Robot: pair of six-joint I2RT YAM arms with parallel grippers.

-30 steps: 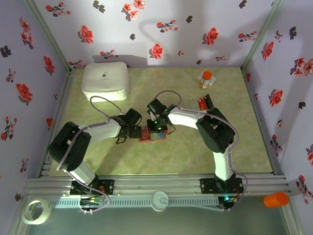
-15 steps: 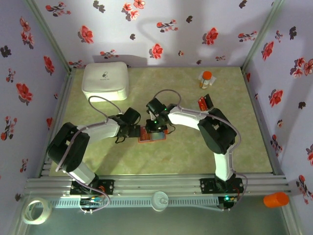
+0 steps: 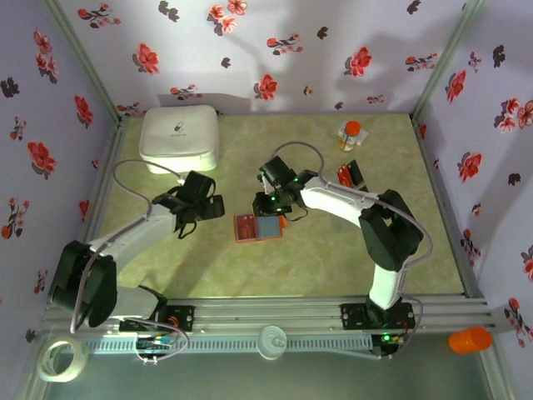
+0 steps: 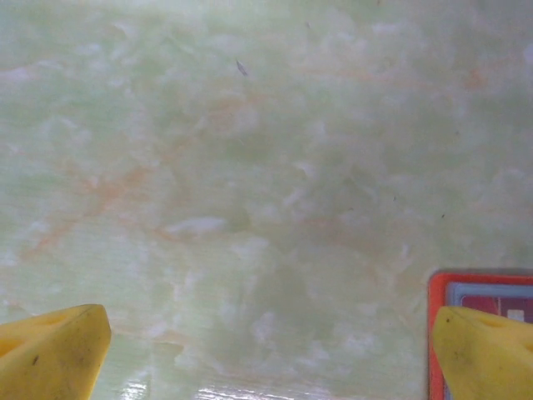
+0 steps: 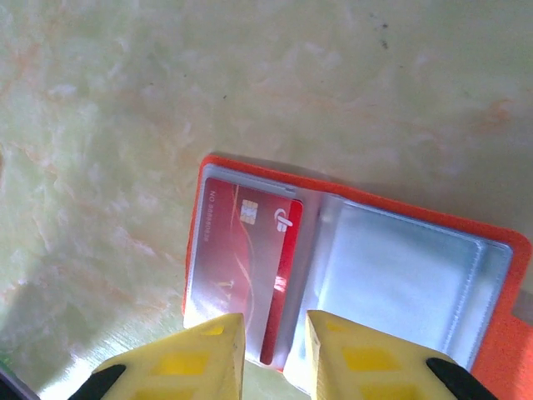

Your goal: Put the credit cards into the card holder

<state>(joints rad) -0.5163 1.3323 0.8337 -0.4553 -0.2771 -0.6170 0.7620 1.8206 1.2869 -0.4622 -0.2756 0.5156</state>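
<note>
The card holder (image 3: pixel 258 227) lies open on the green table, orange-red with blue-grey pockets (image 5: pixel 400 275). A red credit card (image 5: pixel 246 267) sits in its left pocket, with its right edge poking out of the sleeve. My right gripper (image 5: pixel 275 343) hovers at the holder's near edge, its jaws a narrow gap apart and nothing between them; from above the right gripper (image 3: pixel 273 206) is at the holder's far side. My left gripper (image 4: pixel 266 350) is wide open over bare table, left of the holder's corner (image 4: pixel 479 292). More credit cards (image 3: pixel 350 175) lie in a small heap to the right.
A big white rounded box (image 3: pixel 179 137) stands at the back left. A small orange-capped bottle (image 3: pixel 351 135) is at the back right, just behind the card heap. Flowered walls close in three sides.
My left arm has drawn back to the left, off the holder. My right gripper's jaws have parted a little and lifted slightly away from the card, which stays in the pocket.
</note>
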